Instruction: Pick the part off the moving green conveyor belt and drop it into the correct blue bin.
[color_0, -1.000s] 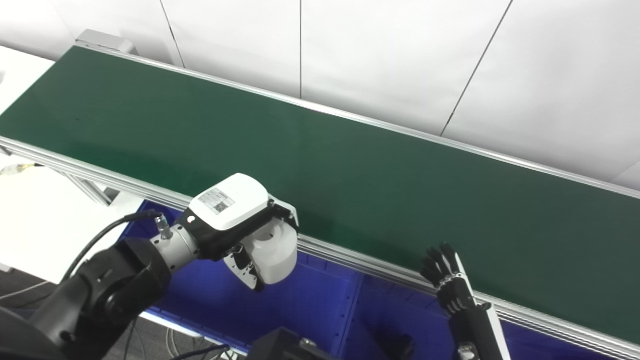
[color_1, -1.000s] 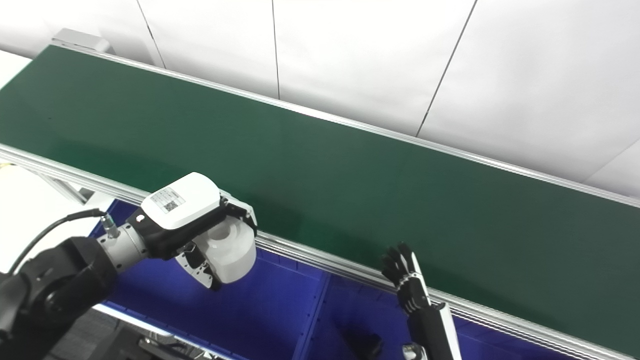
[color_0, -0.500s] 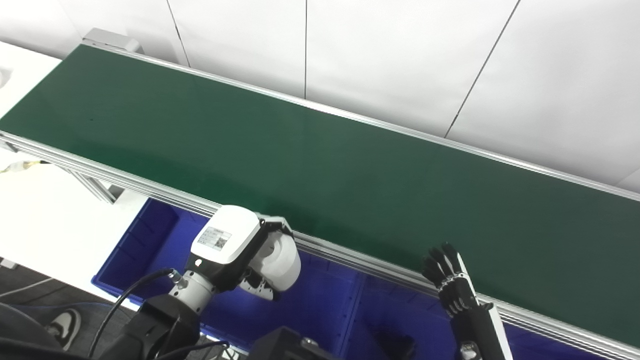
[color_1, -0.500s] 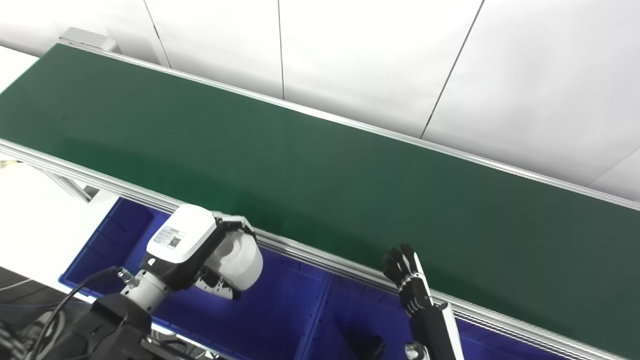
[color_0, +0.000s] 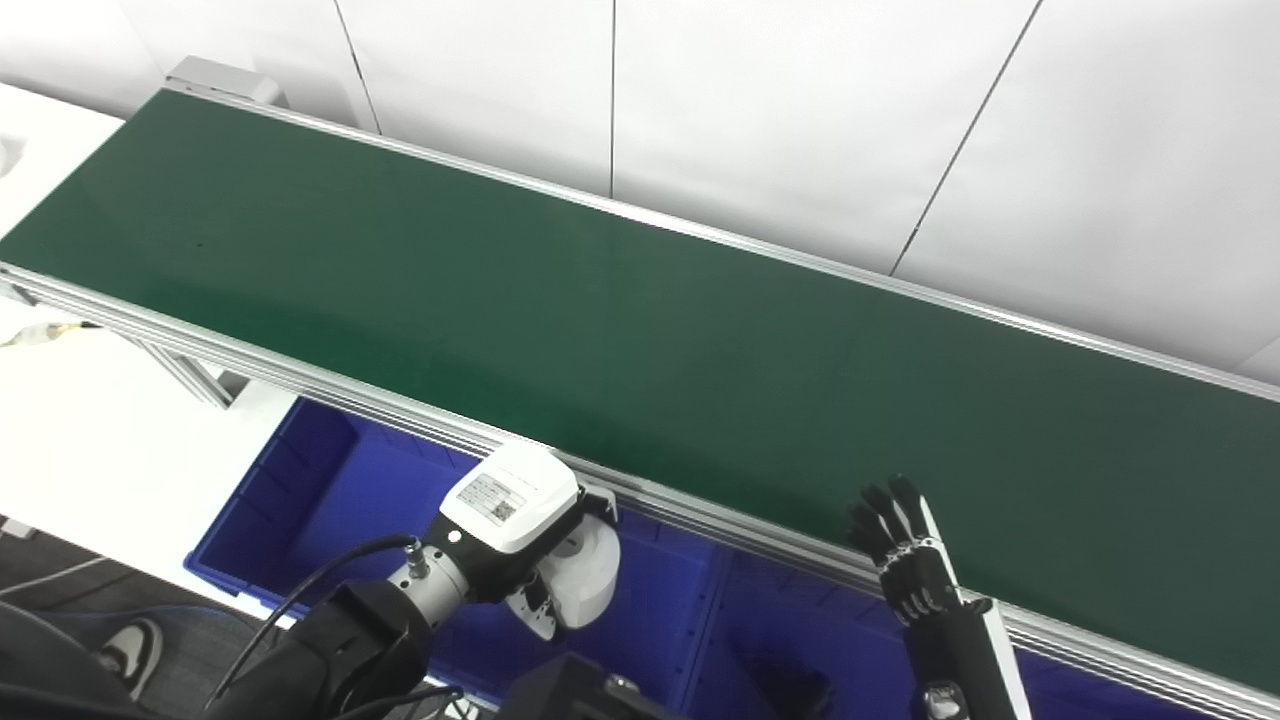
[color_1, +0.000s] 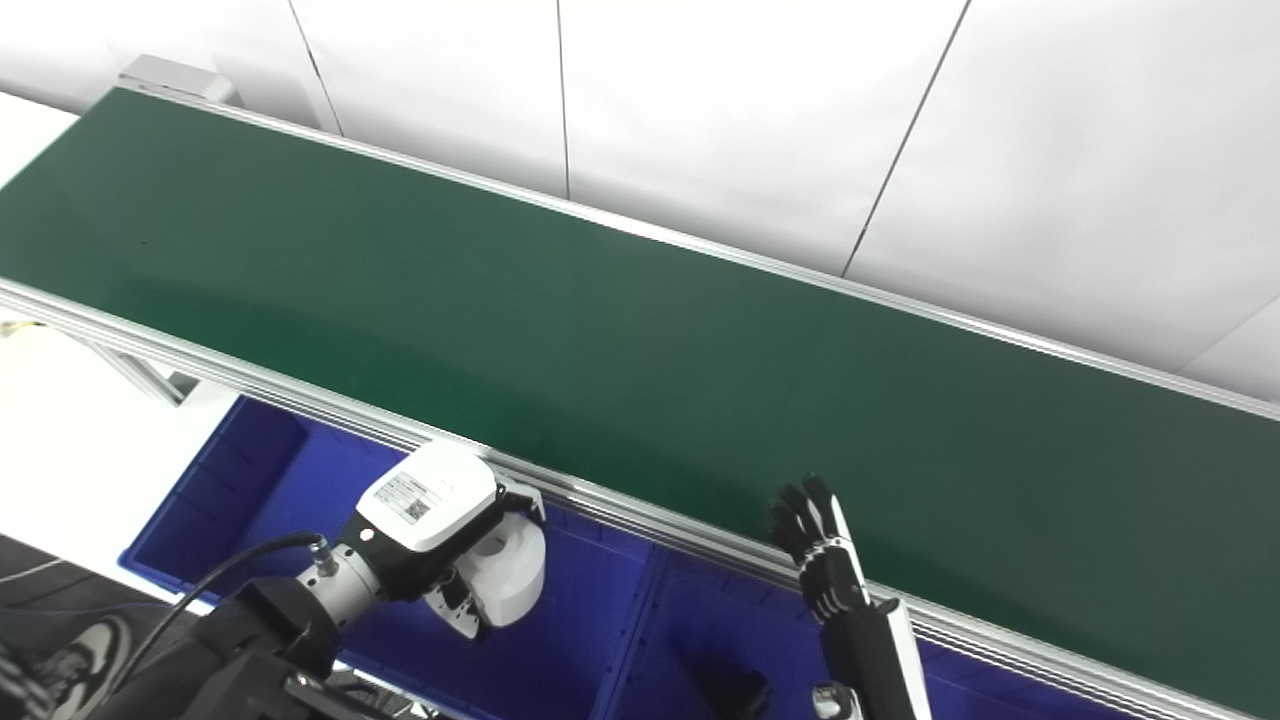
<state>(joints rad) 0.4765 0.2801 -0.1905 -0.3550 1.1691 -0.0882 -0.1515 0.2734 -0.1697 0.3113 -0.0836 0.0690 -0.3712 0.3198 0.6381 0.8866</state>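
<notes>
One white cylindrical part (color_0: 585, 578) is gripped in the left hand (color_0: 520, 540), which hangs over the leftmost blue bin (color_0: 300, 480) just in front of the near rail of the green conveyor belt (color_0: 640, 310). The part is off the belt, so the picking step looks finished and the step in hand appears to be carrying the part to its drop point.

The hand's white back faces the cameras. The part sits beneath and to the right of it, its rounded body sticking out past the palm. A light finger curls around the part's lower left side, and another light piece of the hand shows at its upper edge, so the part is clasped from at least two sides. Its far side is hidden.

The right hand (color_0: 905, 560) points level near the belt's front rail, well apart from the part, fingers spread and holding nothing.

The next move likely calls for confirming this is the correct bin, then loosening the fingers so the part falls straight down, clear of the divider to the right and the belt rail behind. The belt surface shows no other part. A dark object lies in the neighbouring bin (color_0: 790, 640), too dim to identify.
</notes>
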